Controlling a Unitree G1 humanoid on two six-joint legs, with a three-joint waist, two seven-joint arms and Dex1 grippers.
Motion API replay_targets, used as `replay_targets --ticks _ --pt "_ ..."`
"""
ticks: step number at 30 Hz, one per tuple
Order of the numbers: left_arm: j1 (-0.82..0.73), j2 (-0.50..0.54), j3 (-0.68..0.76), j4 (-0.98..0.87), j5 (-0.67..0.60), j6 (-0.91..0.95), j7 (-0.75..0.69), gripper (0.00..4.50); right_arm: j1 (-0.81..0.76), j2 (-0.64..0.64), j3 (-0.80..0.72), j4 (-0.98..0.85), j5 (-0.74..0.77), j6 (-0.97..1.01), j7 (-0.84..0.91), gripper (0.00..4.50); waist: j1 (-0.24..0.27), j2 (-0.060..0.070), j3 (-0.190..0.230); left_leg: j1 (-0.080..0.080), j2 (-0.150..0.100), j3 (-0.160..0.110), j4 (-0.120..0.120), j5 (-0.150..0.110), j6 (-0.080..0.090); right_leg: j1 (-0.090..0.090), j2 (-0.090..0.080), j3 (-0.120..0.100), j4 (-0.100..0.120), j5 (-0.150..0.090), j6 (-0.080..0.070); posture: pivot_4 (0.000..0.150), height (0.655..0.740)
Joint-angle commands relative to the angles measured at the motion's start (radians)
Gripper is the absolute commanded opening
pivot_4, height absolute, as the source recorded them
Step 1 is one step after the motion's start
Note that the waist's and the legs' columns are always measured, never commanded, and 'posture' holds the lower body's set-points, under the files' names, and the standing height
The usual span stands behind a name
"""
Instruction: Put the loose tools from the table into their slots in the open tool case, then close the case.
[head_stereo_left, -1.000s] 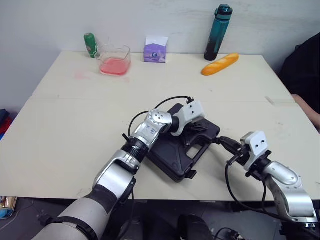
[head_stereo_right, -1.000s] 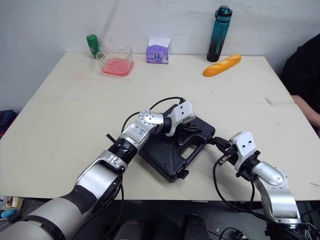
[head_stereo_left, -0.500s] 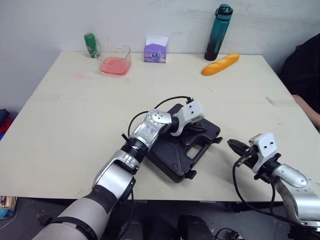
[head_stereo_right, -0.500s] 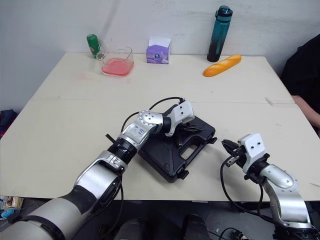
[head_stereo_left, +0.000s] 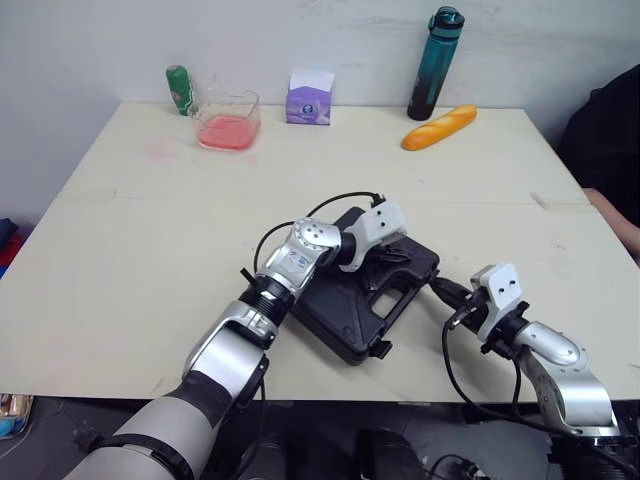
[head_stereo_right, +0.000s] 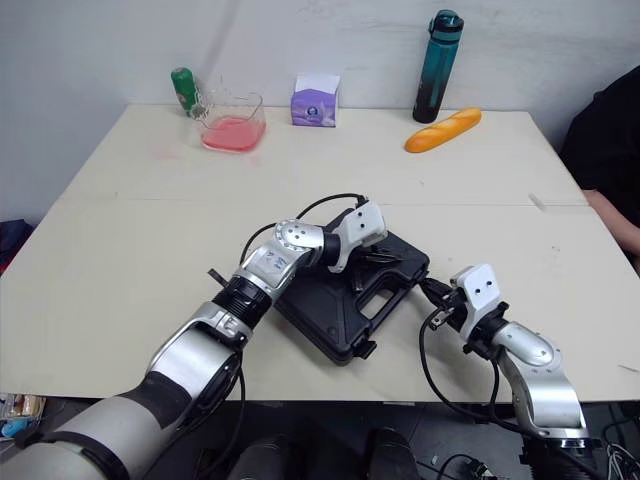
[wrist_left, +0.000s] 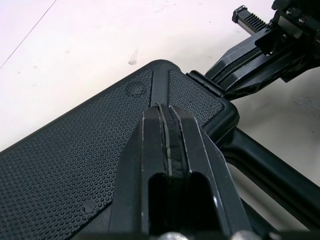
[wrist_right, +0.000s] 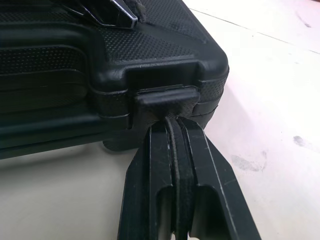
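**Student:** Why are the grippers placed like this?

**Tutor:** The tool case (head_stereo_left: 345, 315) lies shut at the near centre of the bench (head_stereo_left: 150, 230). The left gripper (wrist_left: 165, 111), fingers pressed together, bears on the lid, apparently to hold it down. The right gripper (wrist_right: 172, 122), likewise pressed together and empty, touches a latch (wrist_right: 165, 97), probably to snap it.

**Student:** And the case's orientation?

**Tutor:** Its long axis runs from 7 to 1 o'clock. The handle edge faces 4 o'clock, toward the right gripper.
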Motion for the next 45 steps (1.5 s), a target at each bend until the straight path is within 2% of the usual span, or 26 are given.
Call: replay_targets --ticks 1,29,33,40,45 --pt "0.091 0.012 -0.079 0.105 0.083 0.086 -0.018 0.0 -0.036 0.0 -0.003 -0.049 0.026 -0.03 0.018 0.08 -0.003 0.0 0.0 0.0 0.0 0.0 0.0 0.0 0.0 0.0 0.0 0.0 0.0 0.0 0.0 0.15 0.74" --pt "0.104 0.034 -0.088 0.069 0.099 0.067 -0.007 0.0 -0.069 -0.001 0.035 -0.058 0.013 0.007 0.041 0.08 -0.029 0.0 0.0 0.002 0.008 0.0 -0.005 -0.001 -0.004 -0.001 0.004 -0.002 -0.002 -0.001 -0.005 0.15 0.74" --pt "0.081 0.054 -0.046 -0.072 0.054 0.044 -0.03 0.0 -0.029 -0.062 -0.016 -0.059 0.005 -0.029 0.069 0.08 -0.028 0.004 0.005 0.001 0.007 0.0 -0.006 -0.001 -0.004 -0.002 0.004 -0.002 -0.002 -0.001 -0.005 0.15 0.74" --pt "0.137 0.123 0.051 -0.461 -0.094 0.009 -0.127 0.0 0.062 -0.15 -0.097 -0.094 0.069 -0.047 0.162 0.08 -0.016 0.01 0.028 -0.003 0.006 0.003 -0.01 0.005 -0.011 -0.007 0.011 -0.002 -0.003 -0.001 -0.005 0.15 0.74" --pt "0.218 0.224 0.093 -0.694 -0.197 0.04 -0.218 0.0 0.129 -0.159 -0.114 -0.109 0.097 -0.072 0.215 0.08 -0.007 0.01 0.031 -0.017 0.004 0.005 -0.009 0.008 -0.01 -0.021 0.015 -0.003 0.0 0.001 -0.002 0.15 0.74"
